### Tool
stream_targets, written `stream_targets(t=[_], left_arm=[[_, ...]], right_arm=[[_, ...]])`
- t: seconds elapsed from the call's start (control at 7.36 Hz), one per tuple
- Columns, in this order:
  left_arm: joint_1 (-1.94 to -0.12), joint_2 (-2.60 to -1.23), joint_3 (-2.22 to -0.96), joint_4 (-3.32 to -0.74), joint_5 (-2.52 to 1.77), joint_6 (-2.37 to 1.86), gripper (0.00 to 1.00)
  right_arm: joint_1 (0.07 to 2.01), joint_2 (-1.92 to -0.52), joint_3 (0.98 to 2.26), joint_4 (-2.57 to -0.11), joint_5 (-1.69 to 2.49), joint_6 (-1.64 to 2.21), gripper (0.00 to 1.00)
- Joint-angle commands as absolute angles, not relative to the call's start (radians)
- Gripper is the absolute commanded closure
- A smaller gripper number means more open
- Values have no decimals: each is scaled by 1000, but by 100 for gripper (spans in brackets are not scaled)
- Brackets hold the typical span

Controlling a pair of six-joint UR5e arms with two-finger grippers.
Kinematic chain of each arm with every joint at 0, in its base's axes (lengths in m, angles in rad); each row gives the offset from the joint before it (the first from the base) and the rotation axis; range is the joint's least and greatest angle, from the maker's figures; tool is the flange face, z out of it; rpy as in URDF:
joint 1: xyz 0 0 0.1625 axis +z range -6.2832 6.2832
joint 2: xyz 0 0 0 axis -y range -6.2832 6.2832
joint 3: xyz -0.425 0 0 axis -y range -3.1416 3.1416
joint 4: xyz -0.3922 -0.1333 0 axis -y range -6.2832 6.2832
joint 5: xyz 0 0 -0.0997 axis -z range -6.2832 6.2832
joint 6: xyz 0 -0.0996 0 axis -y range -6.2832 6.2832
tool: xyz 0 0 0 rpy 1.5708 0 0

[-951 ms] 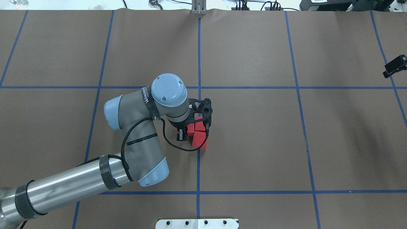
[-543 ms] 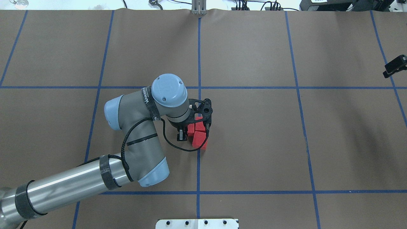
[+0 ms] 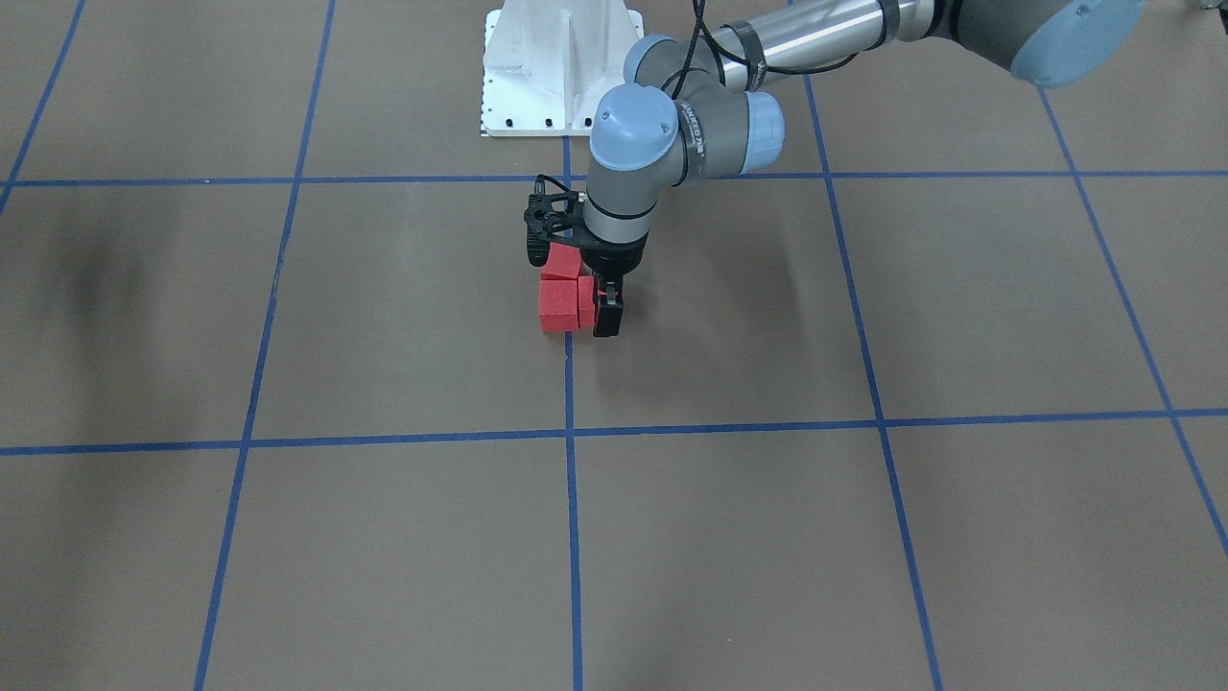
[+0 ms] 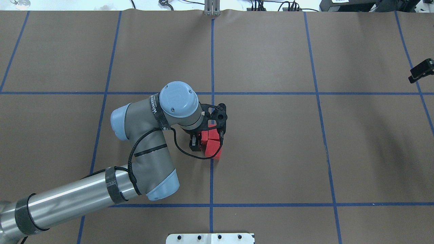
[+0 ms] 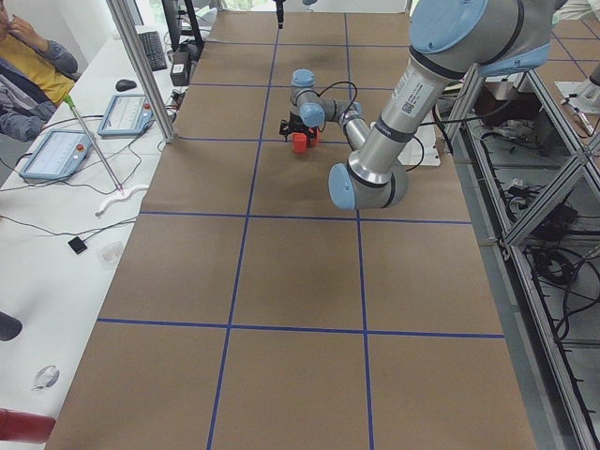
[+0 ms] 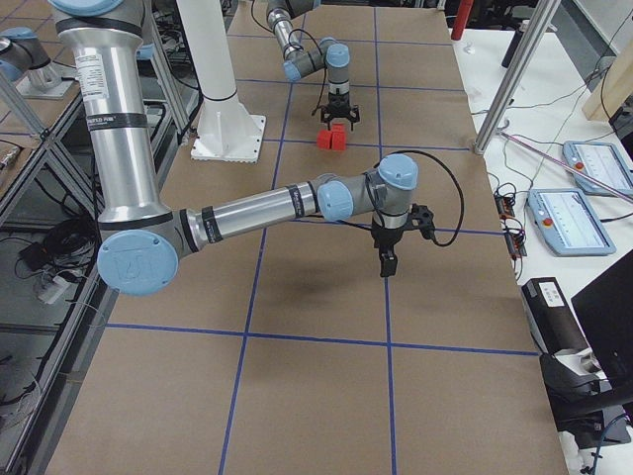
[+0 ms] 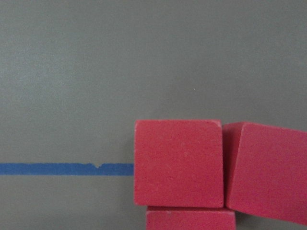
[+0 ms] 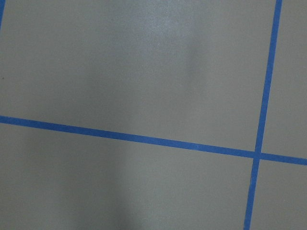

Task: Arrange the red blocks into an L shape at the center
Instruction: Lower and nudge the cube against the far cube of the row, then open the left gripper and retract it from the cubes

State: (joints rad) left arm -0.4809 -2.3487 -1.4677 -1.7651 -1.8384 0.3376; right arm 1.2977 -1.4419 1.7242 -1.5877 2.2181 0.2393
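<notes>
Three red blocks [image 4: 213, 144] lie together in an L on the center [image 4: 212, 173], across the middle blue tape line. They also show in the front view [image 3: 559, 299] and fill the lower right of the left wrist view [image 7: 177, 163], where one sits slightly tilted. My left gripper [image 4: 196, 140] hangs right over them on my left side [image 3: 604, 302]. It is open and empty, with its fingers spread. My right gripper [image 6: 388, 259] hangs over bare paper far to the right, and I cannot tell its state.
The white metal base [image 4: 210, 238] stands at the near edge [image 3: 561, 67]. Blue tape lines divide the brown paper. A small black object [image 4: 421, 70] juts in at the overhead view's right edge. A person sits at a side table with tablets [image 5: 56, 150].
The left arm's wrist and visible finger have shifted very slightly. The red blocks have not moved.
</notes>
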Motion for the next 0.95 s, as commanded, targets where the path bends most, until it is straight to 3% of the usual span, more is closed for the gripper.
stream_targets(t=[0.0,0.54,0.81], left_arm=[[-492,-2345,-1495,-1756,-1841,345,1],[-570,-2203,-1765,-1564,-1842,347,1],[-723,-2085,-1779,-1572,-1845,344,0]], right_arm=[[1298,-1442,1724,-1588,2218,239,1],[1298,-1442,1721,-1588,2218,239,1],[1298,-1445,1720,-1588,2218,238,1]])
